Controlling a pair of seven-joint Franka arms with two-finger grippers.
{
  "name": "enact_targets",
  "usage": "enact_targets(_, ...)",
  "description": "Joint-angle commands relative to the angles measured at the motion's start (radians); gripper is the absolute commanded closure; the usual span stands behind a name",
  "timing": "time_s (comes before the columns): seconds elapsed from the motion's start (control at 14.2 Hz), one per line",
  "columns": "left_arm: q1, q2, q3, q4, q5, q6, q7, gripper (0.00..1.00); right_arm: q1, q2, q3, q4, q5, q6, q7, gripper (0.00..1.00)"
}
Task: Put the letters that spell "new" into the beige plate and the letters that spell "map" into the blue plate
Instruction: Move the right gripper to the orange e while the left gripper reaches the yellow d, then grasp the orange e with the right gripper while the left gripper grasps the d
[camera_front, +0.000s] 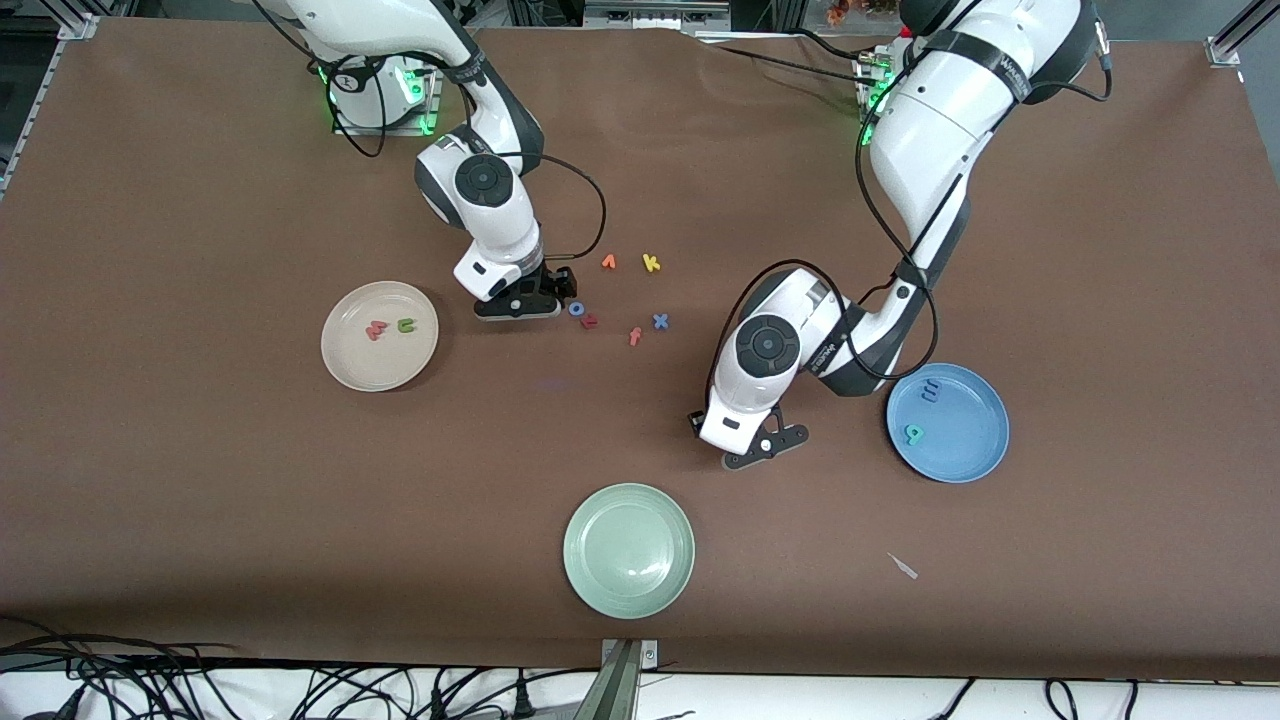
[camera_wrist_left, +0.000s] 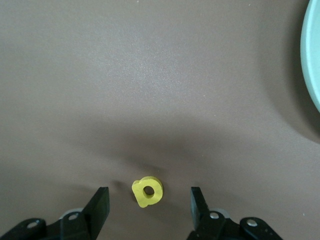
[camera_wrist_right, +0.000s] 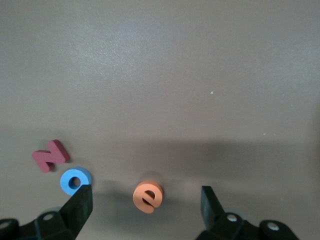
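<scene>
The beige plate holds a salmon-red w and a green n. A blue m and a teal p lie in the blue plate. My left gripper is low over the table between the blue plate and a pale green plate. It is open, with the yellow a lying between its fingers, untouched. My right gripper is low beside the loose letters. It is open around the orange e. In the front view both letters are hidden under the left gripper and the right gripper.
Loose letters lie mid-table: orange v, yellow k, blue o, a dark red letter, salmon f, blue x. The pale green plate sits nearest the front camera. A small scrap lies beside it.
</scene>
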Motion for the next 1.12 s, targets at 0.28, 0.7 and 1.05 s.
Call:
enact_targets(0.28, -0.012, 0.033, 0.014, 0.007, 0.035, -0.001, 0.003, 0.34, 0.017, -0.004, 0.000, -0.011, -0.006, 0.009, 0.046, 0.23)
enact_targets(0.7, -0.006, 0.028, 0.014, 0.009, 0.035, -0.002, 0.008, 1.00, 0.041, -0.001, 0.001, -0.020, -0.008, 0.009, 0.084, 0.30)
enact_targets(1.05, 0.065, -0.033, 0.002, 0.024, 0.017, -0.171, 0.179, 1.00, 0.044, 0.009, -0.003, -0.027, -0.017, 0.018, 0.081, 0.31)
